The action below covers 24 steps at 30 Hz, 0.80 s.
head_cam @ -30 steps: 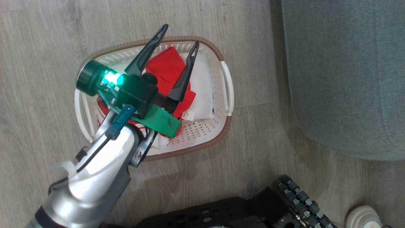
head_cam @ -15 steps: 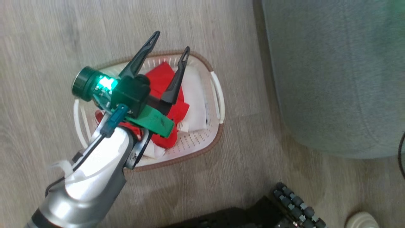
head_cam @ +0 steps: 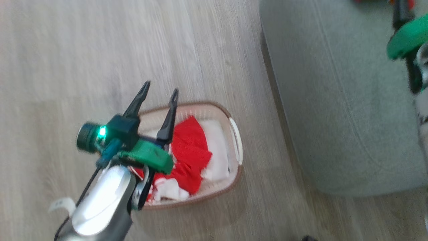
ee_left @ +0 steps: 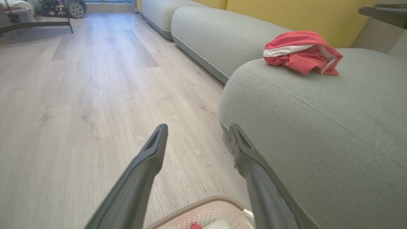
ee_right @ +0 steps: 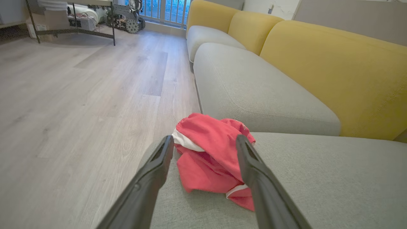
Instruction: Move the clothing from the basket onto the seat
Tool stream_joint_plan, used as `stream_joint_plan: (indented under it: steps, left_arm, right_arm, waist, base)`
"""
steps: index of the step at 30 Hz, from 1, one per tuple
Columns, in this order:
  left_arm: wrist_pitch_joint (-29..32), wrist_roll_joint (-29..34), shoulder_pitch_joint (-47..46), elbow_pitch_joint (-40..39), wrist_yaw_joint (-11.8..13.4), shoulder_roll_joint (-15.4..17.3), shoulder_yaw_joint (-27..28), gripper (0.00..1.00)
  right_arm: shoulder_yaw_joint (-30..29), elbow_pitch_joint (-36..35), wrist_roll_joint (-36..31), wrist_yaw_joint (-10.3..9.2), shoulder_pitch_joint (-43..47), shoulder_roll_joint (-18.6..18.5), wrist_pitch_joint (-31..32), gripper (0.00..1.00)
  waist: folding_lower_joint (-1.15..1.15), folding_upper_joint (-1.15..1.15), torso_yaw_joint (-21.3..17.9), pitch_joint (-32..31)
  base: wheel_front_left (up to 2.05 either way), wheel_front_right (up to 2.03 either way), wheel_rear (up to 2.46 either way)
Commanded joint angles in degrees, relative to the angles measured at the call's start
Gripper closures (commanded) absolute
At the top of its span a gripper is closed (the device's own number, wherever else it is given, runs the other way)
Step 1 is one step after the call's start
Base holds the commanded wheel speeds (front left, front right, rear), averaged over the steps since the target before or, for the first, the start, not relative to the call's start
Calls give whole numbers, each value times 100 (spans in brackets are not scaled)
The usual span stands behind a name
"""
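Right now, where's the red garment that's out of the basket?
The red garment lies on the seat, near its rounded end, just beyond the right tool in the right wrist view.

The head camera looks steeply down on the floor point(head_cam: 83, 50), with the basket point(head_cam: 236, 140) low in the middle and the seat point(head_cam: 334, 117) at its right. The left wrist camera sits low over that basket, facing level along the floor past the seat's rounded corner. The right wrist camera hangs close above the seat, facing along the further cushions point(ee_right: 254, 82). Both wrist views share the red garment point(ee_left: 299, 52) lying on the seat.
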Motion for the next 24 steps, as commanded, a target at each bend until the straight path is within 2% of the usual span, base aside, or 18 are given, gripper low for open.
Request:
stream_joint_plan:
  steps: [1,10,20,24]
  left_arm:
    - [-81,-61,99,-115,53,24,270,0]
    - [-118,-229,884,-152,262,-41,768,0]
    - [-120,-201,1622,-206,342,-100,1168,0]
    - [-120,-204,1923,-201,356,-103,1303,0]
  right_arm:
    - [113,-270,153,-2,172,-64,-37,0]
    - [275,-1193,642,-2,1426,115,-37,0]
    - [150,-2349,453,-2,3074,785,-37,0]
    - [-36,-2881,128,-2,3694,1061,-37,0]
  waist:
    - [0,0,292,-638]
    - [0,0,689,-1500]
    - [0,0,1074,-2043]
    - [0,0,1172,-2192]
  base:
    - [0,0,0]
    - [0,0,0]
    - [0,0,0]
    - [0,0,0]
